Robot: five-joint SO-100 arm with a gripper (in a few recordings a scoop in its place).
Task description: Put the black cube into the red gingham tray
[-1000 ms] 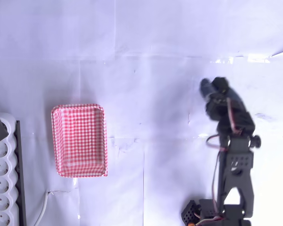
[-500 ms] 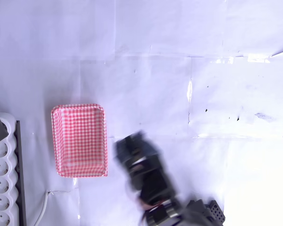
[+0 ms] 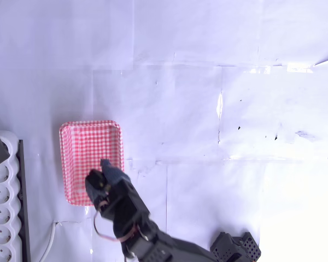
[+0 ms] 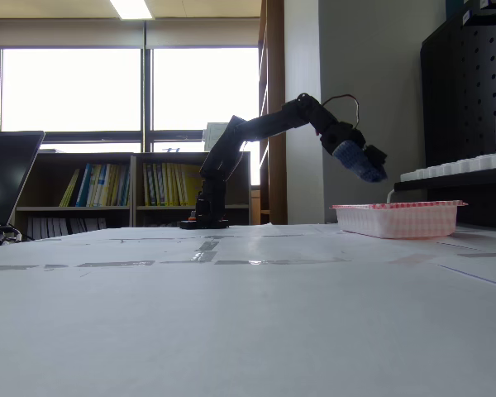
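Your gripper hangs over the front right part of the red gingham tray, near the table's left edge. You cannot tell if its fingers pinch anything.

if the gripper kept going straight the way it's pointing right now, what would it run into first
Most likely the red gingham tray. In the fixed view the gripper hangs above the tray, angled downward toward it. In the overhead view the gripper sits over the tray's lower right part. Exact landing spot is uncertain; depth is unclear.
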